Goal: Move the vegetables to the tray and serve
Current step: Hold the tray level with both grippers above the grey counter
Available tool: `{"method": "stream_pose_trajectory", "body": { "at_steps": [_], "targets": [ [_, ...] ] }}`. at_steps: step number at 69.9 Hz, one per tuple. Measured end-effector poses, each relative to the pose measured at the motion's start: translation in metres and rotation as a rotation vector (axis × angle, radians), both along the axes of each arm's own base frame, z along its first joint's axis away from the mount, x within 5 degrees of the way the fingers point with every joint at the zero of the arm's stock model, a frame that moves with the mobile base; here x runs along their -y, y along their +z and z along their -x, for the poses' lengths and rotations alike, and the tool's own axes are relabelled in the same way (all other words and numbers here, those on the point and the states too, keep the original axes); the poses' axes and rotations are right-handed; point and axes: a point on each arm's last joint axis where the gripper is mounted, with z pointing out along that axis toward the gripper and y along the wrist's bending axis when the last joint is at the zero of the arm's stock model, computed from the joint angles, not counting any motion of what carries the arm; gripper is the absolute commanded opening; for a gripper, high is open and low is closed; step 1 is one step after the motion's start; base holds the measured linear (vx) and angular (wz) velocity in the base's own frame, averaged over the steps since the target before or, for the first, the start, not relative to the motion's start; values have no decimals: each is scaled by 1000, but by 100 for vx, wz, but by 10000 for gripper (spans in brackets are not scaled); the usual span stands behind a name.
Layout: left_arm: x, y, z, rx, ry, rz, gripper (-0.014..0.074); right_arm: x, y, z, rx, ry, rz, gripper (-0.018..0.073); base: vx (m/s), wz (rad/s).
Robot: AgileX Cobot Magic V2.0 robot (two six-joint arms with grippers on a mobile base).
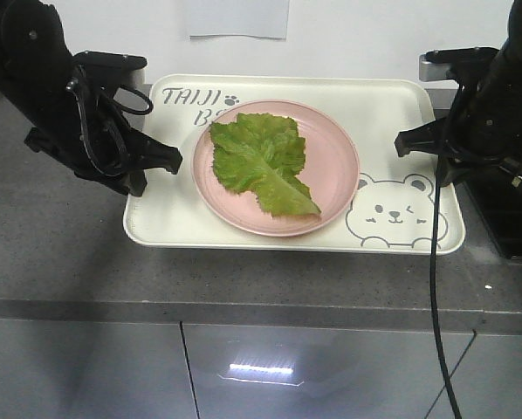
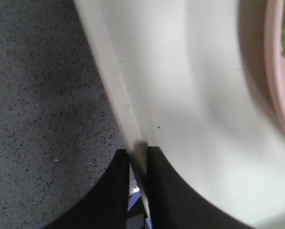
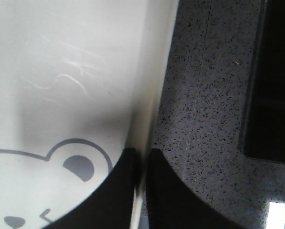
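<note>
On the pink plate (image 1: pixel 331 161) at the tray's (image 1: pixel 169 223) middle lies the lettuce leaf (image 1: pixel 261 157), long axis running from the lettering toward the bear. Transfer looks done; serving remains. Left tool (image 2: pixel 138 157) and right tool (image 3: pixel 142 162) each pinch a tray rim above the bench (image 1: pixel 60 253)

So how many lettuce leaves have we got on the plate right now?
1. A single lettuce leaf lies flat on the pink plate, which sits in the middle of the tray. Another leaf tucked underneath can't be ruled out, but none shows.
</note>
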Motion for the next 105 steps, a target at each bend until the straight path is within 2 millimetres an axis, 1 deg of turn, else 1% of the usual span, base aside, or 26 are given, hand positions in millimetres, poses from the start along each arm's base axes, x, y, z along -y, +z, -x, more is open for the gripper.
{"method": "stream_pose_trajectory", "body": {
  "at_steps": [105],
  "targets": [
    [0,0,0,0,0,0,-6,0,0,0,0,0,0,-6,5,2]
  ]
}}
